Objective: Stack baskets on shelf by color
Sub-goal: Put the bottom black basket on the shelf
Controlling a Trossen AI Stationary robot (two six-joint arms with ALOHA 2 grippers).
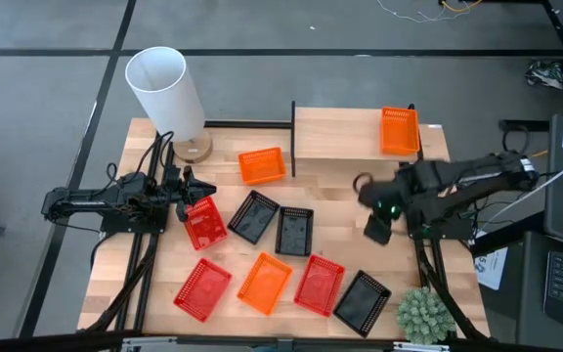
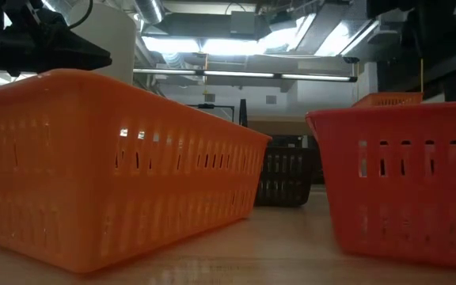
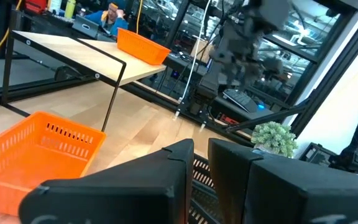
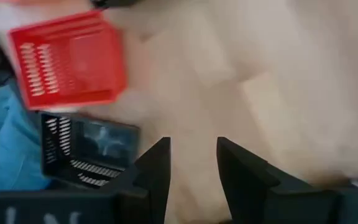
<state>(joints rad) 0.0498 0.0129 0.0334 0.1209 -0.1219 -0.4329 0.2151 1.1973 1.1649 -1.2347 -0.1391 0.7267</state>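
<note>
The shelf stands at the table's far side with one orange basket on its right end. Another orange basket sits on the table left of the shelf. Two black baskets lie mid-table. Red, orange, red and black baskets line the near edge. My left gripper is raised to about shelf height, its fingers almost together above a red basket. My right gripper hangs open over bare wood in front of the shelf. My left gripper is above the far edge of the red basket, coming level from the table's left. Only a thin slit shows between its fingers in the left wrist view. The basket sits askew below and nearer than the fingers.
A white cylinder stands on a round wooden base at the far left corner. A small green plant sits at the near right corner. Bare wood lies between the black baskets and my right gripper. Cables run along both arms' bases.
</note>
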